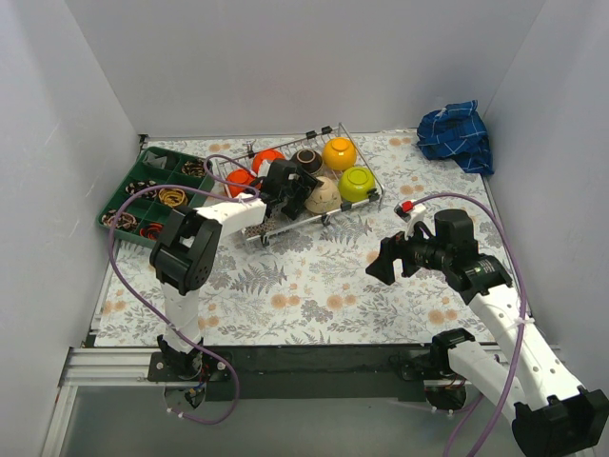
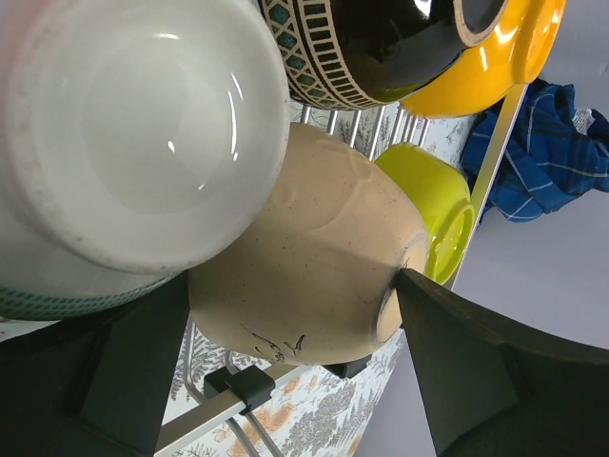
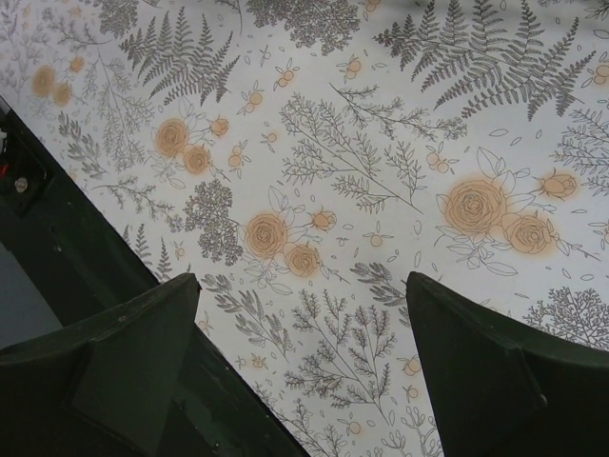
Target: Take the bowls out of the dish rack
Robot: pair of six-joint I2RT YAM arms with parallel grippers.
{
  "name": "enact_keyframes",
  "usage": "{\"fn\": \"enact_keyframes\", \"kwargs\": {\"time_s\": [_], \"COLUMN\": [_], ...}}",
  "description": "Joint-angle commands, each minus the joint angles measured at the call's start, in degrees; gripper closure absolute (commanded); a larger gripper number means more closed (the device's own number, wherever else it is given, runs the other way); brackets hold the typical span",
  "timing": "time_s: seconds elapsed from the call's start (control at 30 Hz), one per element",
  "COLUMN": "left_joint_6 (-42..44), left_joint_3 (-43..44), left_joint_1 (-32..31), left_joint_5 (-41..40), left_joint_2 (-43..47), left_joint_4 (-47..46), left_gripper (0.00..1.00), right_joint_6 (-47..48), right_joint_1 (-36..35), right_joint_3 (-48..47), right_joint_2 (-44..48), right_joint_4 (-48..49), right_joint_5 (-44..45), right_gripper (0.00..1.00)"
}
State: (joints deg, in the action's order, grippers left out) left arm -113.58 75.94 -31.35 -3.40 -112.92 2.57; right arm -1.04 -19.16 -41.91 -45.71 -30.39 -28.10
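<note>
The silver wire dish rack (image 1: 354, 211) stands at the back middle of the table, its rail and black clip also in the left wrist view (image 2: 249, 385). It holds a beige bowl (image 1: 325, 197), a lime bowl (image 1: 358, 183), a yellow bowl (image 1: 340, 152), a dark patterned bowl (image 1: 307, 160) and orange bowls (image 1: 267, 159). My left gripper (image 1: 303, 193) is open inside the rack. Its fingers straddle the beige bowl (image 2: 314, 257), and one fingertip (image 2: 411, 286) is at its rim. A white bowl (image 2: 143, 133) lies close beside it. My right gripper (image 1: 383, 259) is open and empty above the floral tablecloth (image 3: 314, 190).
A green compartment tray (image 1: 143, 195) with small items stands left of the rack. A blue checked cloth (image 1: 457, 133) lies at the back right, also seen in the left wrist view (image 2: 552, 152). A small red and white piece is part of my right arm. White walls enclose the table.
</note>
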Motion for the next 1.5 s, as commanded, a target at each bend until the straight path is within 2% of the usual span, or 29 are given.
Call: {"fn": "enact_keyframes", "kwargs": {"time_s": [0.0,0.1,0.43,0.57,0.77,0.9,0.93,1.0,1.2,1.37,1.47], "left_joint_6": [2.5,3.8,6.7,9.0,11.9,15.7,16.6,19.4,27.3,33.8,41.2], "left_joint_3": [-0.4,-0.2,0.3,0.9,0.7,0.9,1.1,1.6,3.2,3.7,4.0], "left_joint_1": [-0.5,-0.5,-0.8,-0.8,-0.8,-0.8,-0.8,-0.9,-0.8,-0.8,-0.9], "left_joint_5": [-4.1,-4.9,-4.4,-5.0,-2.6,-0.1,0.1,0.5,1.2,2.4,3.5], "left_joint_2": [3.1,3.9,7.3,8.1,8.4,9.4,9.6,10.3,11.8,13.1,14.4], "left_joint_4": [0.1,-0.2,-1.5,-1.7,-2.4,-7.2,-7.6,-8.5,-9.5,-9.9,-9.4], "left_gripper": [0.25,0.33,0.46,0.55,0.71,0.82,0.88,0.91,0.99,1.0,1.0], "right_joint_6": [0.9,0.9,0.9,0.9,0.9,0.9,0.9,0.9,0.8,0.2,-2.7], "right_joint_1": [-0.1,-0.2,-0.2,-0.2,-0.1,-0.2,-0.2,-0.2,-0.2,-0.2,-0.2], "right_joint_3": [-2.5,-2.5,-2.6,-2.7,-3.2,-3.9,-4.1,-4.5,-6.3,-7.3,-8.4], "right_joint_2": [-0.3,-0.5,-0.2,-0.2,-0.3,-0.3,-0.3,-0.3,-0.3,-0.7,-1.0], "right_joint_4": [0.3,0.2,0.2,0.1,0.1,-0.4,-0.5,-0.4,-0.5,-0.4,-0.3], "right_joint_5": [-2.0,-2.5,-3.2,-3.3,-3.6,-3.9,-3.8,-3.5,-1.8,-1.2,0.3], "right_gripper": [0.01,0.01,0.02,0.02,0.01,0.01,0.01,0.01,0.01,0.01,0.01]}}
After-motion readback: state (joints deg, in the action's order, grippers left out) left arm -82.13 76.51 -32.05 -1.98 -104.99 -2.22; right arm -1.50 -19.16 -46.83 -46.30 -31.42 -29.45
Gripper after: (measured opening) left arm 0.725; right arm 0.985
